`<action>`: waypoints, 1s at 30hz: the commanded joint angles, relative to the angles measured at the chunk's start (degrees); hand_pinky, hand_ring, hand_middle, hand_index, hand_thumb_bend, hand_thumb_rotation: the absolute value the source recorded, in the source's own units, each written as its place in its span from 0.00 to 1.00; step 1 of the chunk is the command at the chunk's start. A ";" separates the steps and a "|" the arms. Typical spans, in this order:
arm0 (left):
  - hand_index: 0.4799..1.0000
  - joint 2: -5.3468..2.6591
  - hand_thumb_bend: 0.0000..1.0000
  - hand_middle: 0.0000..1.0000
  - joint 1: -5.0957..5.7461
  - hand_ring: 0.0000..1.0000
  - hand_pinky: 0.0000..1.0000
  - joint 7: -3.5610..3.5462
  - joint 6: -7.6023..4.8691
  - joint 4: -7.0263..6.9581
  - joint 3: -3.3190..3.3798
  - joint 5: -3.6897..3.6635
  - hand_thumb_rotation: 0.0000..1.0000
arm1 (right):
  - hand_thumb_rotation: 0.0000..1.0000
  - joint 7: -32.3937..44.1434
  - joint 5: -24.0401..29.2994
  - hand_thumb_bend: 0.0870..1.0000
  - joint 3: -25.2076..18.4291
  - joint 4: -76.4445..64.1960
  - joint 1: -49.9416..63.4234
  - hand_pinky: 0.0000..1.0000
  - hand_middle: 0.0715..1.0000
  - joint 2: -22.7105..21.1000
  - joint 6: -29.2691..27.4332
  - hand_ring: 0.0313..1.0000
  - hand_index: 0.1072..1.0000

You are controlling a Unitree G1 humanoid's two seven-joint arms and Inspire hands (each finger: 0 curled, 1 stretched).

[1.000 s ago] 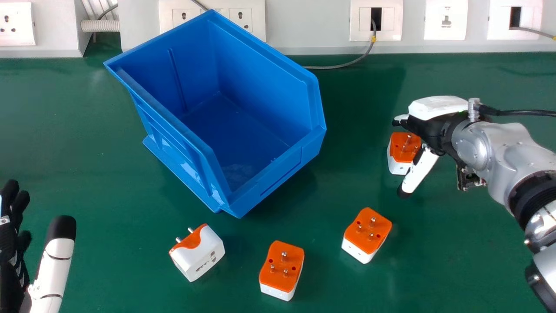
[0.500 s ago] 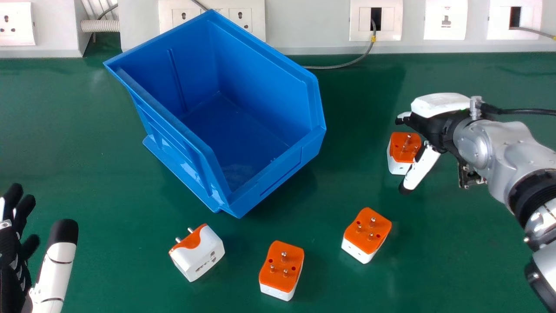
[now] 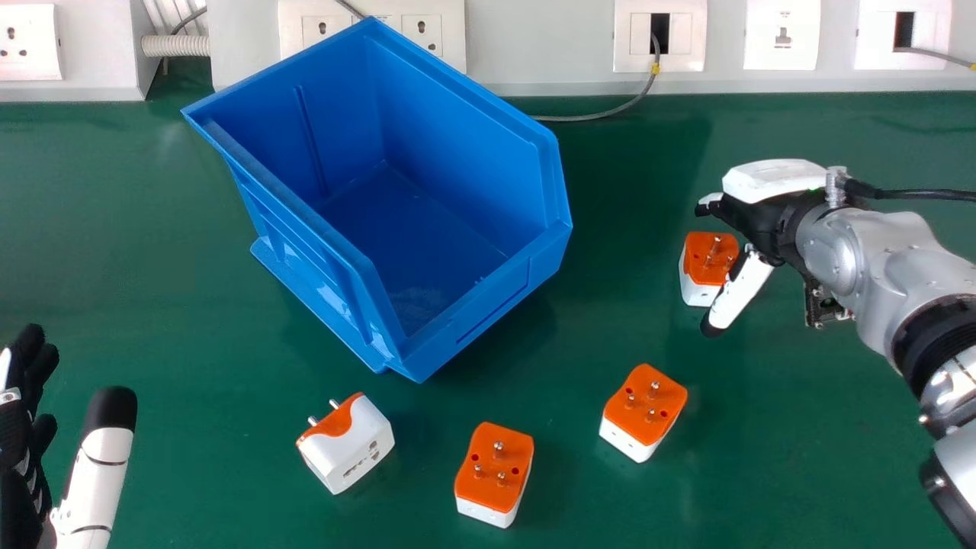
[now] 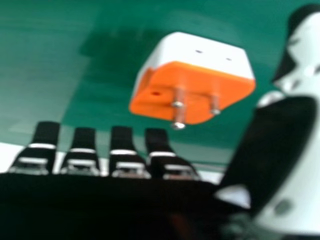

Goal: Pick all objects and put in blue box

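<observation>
Right hand (image 3: pixel 770 202), fingers extended and thumb apart, hangs over the far-right plug adapter (image 3: pixel 709 259) on the bench (image 3: pixel 602 305); its casing looks light, rigid, slightly slippery: best pinched across the white sides.

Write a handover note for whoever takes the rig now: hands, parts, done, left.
Left hand: open, at the head view's left edge, holding nothing.
Right hand: open at the far adapter, not gripping it.
Near adapters, all on the green table: right one, middle one, left one lying on its side.
Done: nothing boxed; no adapter visible in the blue box.
Left: all four adapters, probably the far one first.
</observation>
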 commanded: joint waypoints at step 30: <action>0.91 -0.17 0.72 0.94 2.74 0.97 0.90 0.30 -1.41 -3.26 0.96 0.40 0.81 | 0.19 -7.10 -2.58 0.51 2.04 -0.30 -1.85 0.27 0.35 -0.02 0.45 0.34 0.48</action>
